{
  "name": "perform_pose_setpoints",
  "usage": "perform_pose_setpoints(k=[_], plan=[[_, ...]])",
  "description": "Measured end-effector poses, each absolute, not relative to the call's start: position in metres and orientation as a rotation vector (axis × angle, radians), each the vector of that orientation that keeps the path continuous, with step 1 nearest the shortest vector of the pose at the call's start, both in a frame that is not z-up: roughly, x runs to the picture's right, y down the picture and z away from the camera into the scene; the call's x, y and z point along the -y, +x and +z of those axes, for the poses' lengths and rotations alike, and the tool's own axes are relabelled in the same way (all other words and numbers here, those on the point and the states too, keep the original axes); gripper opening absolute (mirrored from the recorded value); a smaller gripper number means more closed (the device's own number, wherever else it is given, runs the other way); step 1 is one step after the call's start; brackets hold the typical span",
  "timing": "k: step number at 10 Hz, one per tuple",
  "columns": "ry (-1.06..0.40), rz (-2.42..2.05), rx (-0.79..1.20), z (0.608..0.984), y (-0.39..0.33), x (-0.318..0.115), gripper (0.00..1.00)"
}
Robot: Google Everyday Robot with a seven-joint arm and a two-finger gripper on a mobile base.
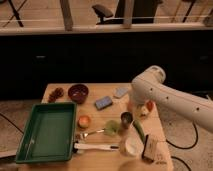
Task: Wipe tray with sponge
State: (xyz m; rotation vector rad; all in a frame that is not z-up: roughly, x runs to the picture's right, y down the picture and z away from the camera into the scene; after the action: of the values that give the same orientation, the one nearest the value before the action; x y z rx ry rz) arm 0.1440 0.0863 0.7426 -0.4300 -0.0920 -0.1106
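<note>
The dark-green tray (30, 145) lies at the table's front left, with nothing in it. The blue sponge (104, 102) lies on the table's middle, right of the tray and apart from it. My white arm (165, 95) reaches in from the right. My gripper (132, 106) hangs at its lower end, just right of the sponge and above the table, largely hidden by the arm's shell. It holds nothing that I can see.
A paler pad (121, 92) lies behind the sponge. A dark red bowl (78, 92), a small orange-red fruit (84, 121), a dark cup (126, 119), a spoon (90, 134), a white-handled tool (95, 147) and a white cup (132, 146) crowd the table.
</note>
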Motion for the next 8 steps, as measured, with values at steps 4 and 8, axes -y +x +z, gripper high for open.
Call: perform_pose_setpoints(k=[4, 8], plan=[[-0.421, -0.139, 0.115, 0.753, 0.126, -0.084, 0.80], [-0.413, -0.152, 0.134, 0.764, 0.114, -0.079, 0.80]])
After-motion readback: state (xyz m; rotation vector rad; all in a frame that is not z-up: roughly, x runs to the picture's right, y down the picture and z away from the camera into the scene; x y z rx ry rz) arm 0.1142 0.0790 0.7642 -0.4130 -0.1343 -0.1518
